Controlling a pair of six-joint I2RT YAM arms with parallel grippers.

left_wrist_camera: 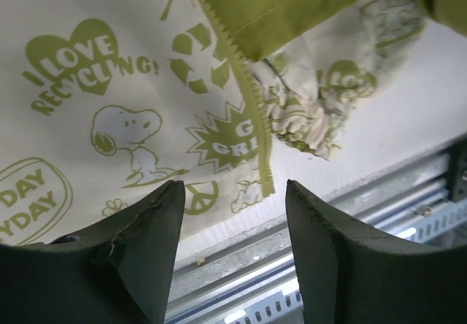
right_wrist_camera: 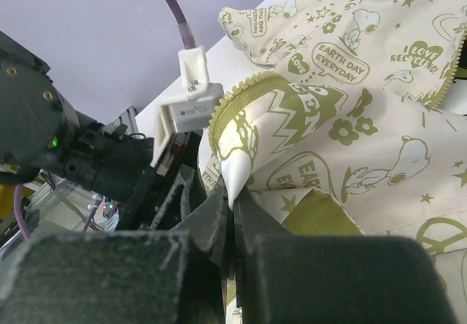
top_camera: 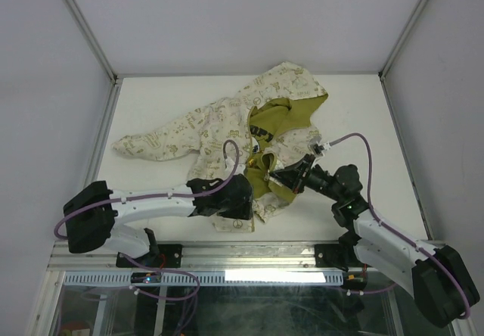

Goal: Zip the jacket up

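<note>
The cream jacket [top_camera: 219, 124] with olive-green prints lies on the white table, its hood at the back and its front open on the olive lining [top_camera: 283, 116]. My left gripper [top_camera: 242, 202] hovers over the jacket's bottom hem; in the left wrist view it [left_wrist_camera: 233, 189] stands open with nothing between the fingers, and the left zipper edge [left_wrist_camera: 252, 105] ends just above the gap. My right gripper [top_camera: 283, 178] reaches in from the right and is shut [right_wrist_camera: 233, 193] on a pinched fold of jacket fabric [right_wrist_camera: 244, 160] beside the toothed zipper edge [right_wrist_camera: 237, 94].
A metal rail [left_wrist_camera: 328, 236] runs along the near table edge just beyond the hem. The left arm's wrist, with a white connector [right_wrist_camera: 188, 109] and purple cable, sits close to my right gripper. White walls [top_camera: 45, 86] enclose the table.
</note>
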